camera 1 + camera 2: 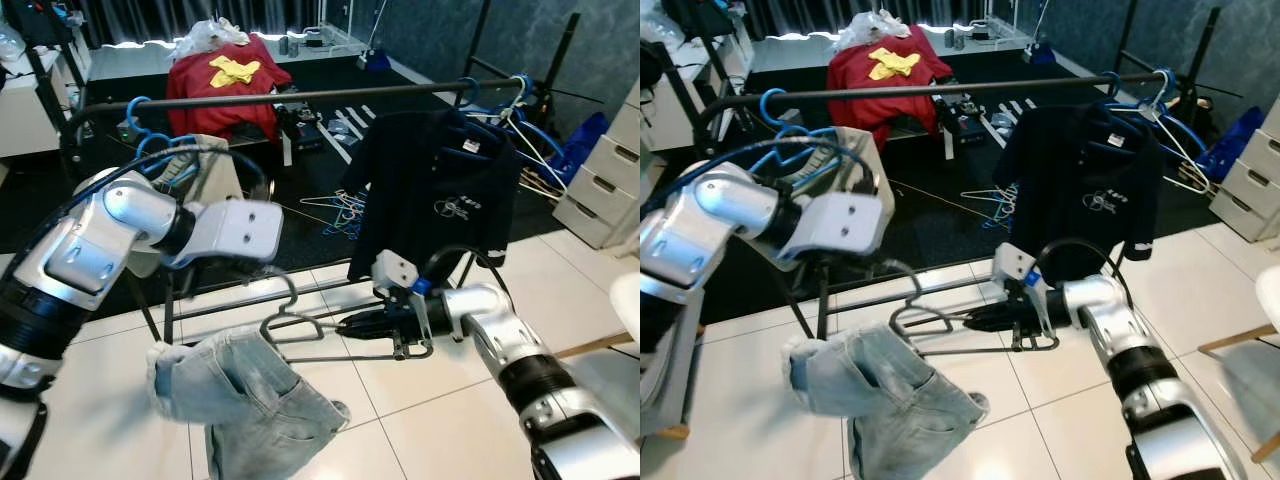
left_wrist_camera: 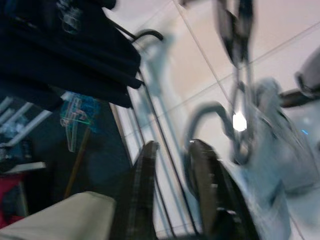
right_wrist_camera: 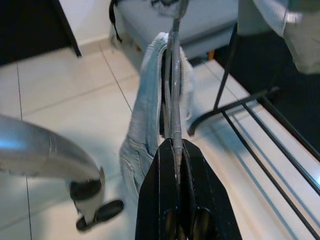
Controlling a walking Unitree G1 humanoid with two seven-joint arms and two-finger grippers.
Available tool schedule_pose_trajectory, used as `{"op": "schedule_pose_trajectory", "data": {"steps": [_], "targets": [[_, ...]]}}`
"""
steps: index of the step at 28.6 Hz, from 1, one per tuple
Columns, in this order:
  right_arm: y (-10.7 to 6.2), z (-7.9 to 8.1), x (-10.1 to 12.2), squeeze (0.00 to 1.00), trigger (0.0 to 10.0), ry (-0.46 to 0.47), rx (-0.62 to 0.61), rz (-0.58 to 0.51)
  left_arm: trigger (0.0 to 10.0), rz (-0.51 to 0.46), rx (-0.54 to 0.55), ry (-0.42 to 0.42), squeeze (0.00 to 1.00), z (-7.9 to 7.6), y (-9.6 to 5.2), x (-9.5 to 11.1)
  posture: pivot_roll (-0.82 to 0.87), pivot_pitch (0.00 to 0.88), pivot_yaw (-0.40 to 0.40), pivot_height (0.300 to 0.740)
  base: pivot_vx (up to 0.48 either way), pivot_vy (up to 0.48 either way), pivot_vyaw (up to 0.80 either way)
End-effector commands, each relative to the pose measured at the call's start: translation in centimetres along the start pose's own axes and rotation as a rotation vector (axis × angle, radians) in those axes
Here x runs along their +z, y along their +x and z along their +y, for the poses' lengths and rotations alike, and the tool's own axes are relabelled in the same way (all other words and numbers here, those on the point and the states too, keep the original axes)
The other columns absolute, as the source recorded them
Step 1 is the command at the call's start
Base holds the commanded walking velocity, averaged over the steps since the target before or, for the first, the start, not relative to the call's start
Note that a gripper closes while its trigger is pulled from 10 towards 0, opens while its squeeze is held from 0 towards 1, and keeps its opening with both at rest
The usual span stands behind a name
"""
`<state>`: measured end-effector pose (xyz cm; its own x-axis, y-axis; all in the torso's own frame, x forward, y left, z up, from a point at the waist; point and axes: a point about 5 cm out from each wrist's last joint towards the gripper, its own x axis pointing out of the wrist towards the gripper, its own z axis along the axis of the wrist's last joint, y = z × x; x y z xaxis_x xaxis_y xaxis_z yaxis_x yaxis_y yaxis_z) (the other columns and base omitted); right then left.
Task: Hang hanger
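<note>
A grey wire hanger (image 1: 300,335) with light blue jeans (image 1: 245,395) draped over it hangs low above the tiled floor. My right gripper (image 1: 348,325) is shut on the hanger's wire at its right side; the right wrist view shows the wire (image 3: 175,100) clamped between the fingers. My left gripper (image 2: 172,147) is open, close beside the hanger's hook (image 2: 200,125), with nothing between its fingers. The black rail (image 1: 300,97) of the clothes rack runs above and behind the hanger.
A black polo shirt (image 1: 440,190) and blue hangers (image 1: 150,140) hang on the rail, with a beige garment (image 1: 215,170) at its left. The rack's lower bars (image 1: 240,305) lie just behind the hanger. Loose hangers (image 1: 340,210) litter the dark floor. Grey drawers (image 1: 600,180) stand at right.
</note>
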<state>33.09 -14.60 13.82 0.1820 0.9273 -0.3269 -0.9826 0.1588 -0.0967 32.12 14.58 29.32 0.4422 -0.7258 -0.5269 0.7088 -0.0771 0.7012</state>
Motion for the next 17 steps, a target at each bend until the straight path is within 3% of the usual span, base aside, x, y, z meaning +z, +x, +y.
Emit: {"op": "schedule_pose_trajectory", "data": {"steps": [1, 4, 5, 6, 7, 8, 9, 12, 13, 17], "targets": [[-0.2, -0.2, 1.0, 0.0, 0.0, -0.049, -0.024, -0.066, 10.0, -0.02, 0.034, 0.002, 1.0, 0.4, -0.1, 0.3, -0.15, 0.075, -0.025, 0.74, 0.0, 0.0, 0.0], [-0.1, 0.0, 0.9, 0.0, 0.0, -0.053, -0.045, -0.1, 10.0, -0.051, 0.069, -0.02, 1.0, 0.5, -0.2, 0.3, -0.16, 0.066, -0.014, 0.74, 0.0, 0.0, 0.0], [-0.1, 0.3, 1.0, 0.0, 0.0, -0.061, -0.078, -0.155, 10.0, -0.123, 0.156, -0.052, 1.0, 0.8, -0.6, 0.6, -0.16, 0.058, -0.006, 0.74, 0.0, 0.0, 0.0], [-0.1, 0.3, 1.0, 0.0, 0.0, -0.061, -0.078, -0.155, 10.0, -0.123, 0.156, -0.052, 1.0, 0.8, -0.6, 0.6, -0.16, 0.058, -0.006, 0.74, 0.0, 0.0, 0.0], [-0.1, 0.5, 1.1, 0.0, 0.0, -0.068, -0.104, -0.203, 10.0, -0.208, 0.241, -0.092, 0.12, 1.3, -1.3, 1.1, -0.15, 0.054, -0.008, 0.74, 0.0, 0.0, 0.0], [-0.1, 0.5, 1.1, 0.0, 0.0, -0.068, -0.104, -0.203, 10.0, -0.208, 0.241, -0.092, 0.12, 1.3, -1.3, 1.1, -0.15, 0.054, -0.008, 0.74, 0.0, 0.0, 0.0], [-0.2, 0.7, 1.2, 0.0, 0.0, -0.075, -0.13, -0.242, 10.0, -0.258, 0.308, -0.115, 0.0, 1.6, -2.0, 1.3, -0.15, 0.049, -0.009, 0.74, 0.0, 0.0, 0.0], [-0.3, 0.7, 1.3, 0.0, 0.0, -0.079, -0.144, -0.262, 10.0, -0.283, 0.344, -0.126, 0.0, 1.7, -2.4, 1.4, -0.15, 0.049, -0.009, 0.74, 0.0, 0.0, 0.0], [-0.5, 0.7, 1.4, 0.0, 0.0, -0.087, -0.169, -0.282, 10.0, -0.31, 0.373, -0.184, 0.0, 1.6, -3.4, 0.6, -0.15, 0.042, -0.009, 0.74, 0.0, 0.0, 0.0], [-0.5, 0.7, 1.4, 0.0, 0.0, -0.087, -0.169, -0.282, 10.0, -0.31, 0.373, -0.184, 0.0, 1.6, -3.4, 0.6, -0.15, 0.042, -0.009, 0.74, 0.0, 0.0, 0.0]]}}
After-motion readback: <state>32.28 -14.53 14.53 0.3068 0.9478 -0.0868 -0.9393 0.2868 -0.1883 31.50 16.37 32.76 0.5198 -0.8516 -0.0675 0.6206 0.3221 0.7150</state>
